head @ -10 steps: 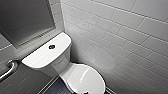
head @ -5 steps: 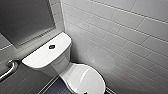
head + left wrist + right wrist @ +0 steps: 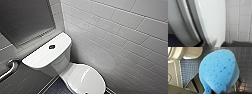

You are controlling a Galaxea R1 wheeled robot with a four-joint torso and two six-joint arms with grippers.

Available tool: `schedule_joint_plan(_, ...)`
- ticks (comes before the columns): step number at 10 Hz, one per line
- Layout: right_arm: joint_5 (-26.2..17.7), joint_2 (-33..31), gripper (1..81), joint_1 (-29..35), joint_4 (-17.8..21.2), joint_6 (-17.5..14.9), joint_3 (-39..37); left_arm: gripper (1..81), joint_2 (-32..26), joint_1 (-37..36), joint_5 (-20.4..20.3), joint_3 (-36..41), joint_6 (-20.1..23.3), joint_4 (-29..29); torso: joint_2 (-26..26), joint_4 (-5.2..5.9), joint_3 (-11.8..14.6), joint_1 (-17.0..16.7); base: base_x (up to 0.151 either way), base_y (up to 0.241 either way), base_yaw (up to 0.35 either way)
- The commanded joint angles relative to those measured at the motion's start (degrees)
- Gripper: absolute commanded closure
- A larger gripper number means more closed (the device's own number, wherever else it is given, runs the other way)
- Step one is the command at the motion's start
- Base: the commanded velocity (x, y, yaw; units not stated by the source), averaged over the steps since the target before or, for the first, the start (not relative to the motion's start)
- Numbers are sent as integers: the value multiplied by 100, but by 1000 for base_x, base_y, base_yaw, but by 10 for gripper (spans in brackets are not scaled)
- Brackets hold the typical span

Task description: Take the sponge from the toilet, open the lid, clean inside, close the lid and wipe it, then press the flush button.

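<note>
Our right claw [image 3: 218, 90] is clenched on the sponge [image 3: 219, 70], above the floor [image 3: 190, 68] near the toilet [image 3: 193, 52], so the pick-up is done. The lid [image 3: 85, 78] lies shut, so we judge that opening, cleaning, wiping and the button [image 3: 51, 46] are probably left. Our left claw [image 3: 238, 44] hangs close to the lid's rim; it is open and grips nothing.

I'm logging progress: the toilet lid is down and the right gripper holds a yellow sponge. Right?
Not quite: the sponge is blue, not yellow, as the right wrist view shows. The toilet lid is down and the right gripper holds the sponge.
</note>
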Motion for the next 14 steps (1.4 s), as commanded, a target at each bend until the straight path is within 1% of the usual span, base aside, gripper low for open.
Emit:
schedule_joint_plan(1, -288, -270, 811, -7, -40, -1, 115, 10, 82, -767, 256, -153, -4, -359, 0, 0, 0, 0, 0, 0, 0)
schedule_joint_plan(2, -288, -270, 811, -7, -40, -10, 115, 10, 64, -784, 150, -232, -234, -351, -2, 0, 0, 0, 0, 0, 0)
schedule_joint_plan(3, -288, -261, 811, -7, -40, -1, 124, 10, 46, -829, 62, -373, -567, -289, -2, 0, 0, 0, 0, 0, 0)
schedule_joint_plan(4, -288, -253, 811, -7, -40, -10, 141, 10, 11, -881, -26, -382, -752, -272, -2, 0, 0, 0, 0, 0, 0)
schedule_joint_plan(7, -288, -244, 811, -15, -40, -1, 115, 10, -42, -969, -96, -373, -875, -272, -2, 0, 0, 0, 0, 0, 0)
schedule_joint_plan(8, -288, -218, 811, -24, -40, -9, 106, 10, -85, -978, -209, -338, -902, -263, -2, 0, 0, 0, 0, 0, 0)
schedule_joint_plan(9, -288, -200, 811, -24, -40, -10, 106, 10, -164, -978, -395, -250, -1023, -149, -2, 0, 0, 0, 0, 0, 0)
schedule_joint_plan(10, -288, -182, 811, -15, -40, -10, 106, 10, -261, -996, -492, -197, -1349, 80, -2, 0, 0, 0, 0, 0, 0)
schedule_joint_plan(11, -288, -182, 811, -16, -40, -10, 115, 10, -296, -1004, -684, -232, -1622, 255, -2, 0, 0, 0, 0, 0, 0)
schedule_joint_plan(12, -288, -182, 811, -24, -40, -10, 124, 10, -323, -1004, -764, -241, -1780, 343, -2, 0, 0, 0, 0, 0, 0)
schedule_joint_plan(13, -288, -182, 811, -15, -40, -10, 133, 10, -349, -1004, -764, -215, -1842, 361, -2, 0, 0, 0, 0, 0, 0)
schedule_joint_plan(14, -288, -174, 811, 2, -40, -10, 133, 10, -410, -1004, -878, -127, -1903, 431, -2, 0, 0, 0, 0, 0, 0)
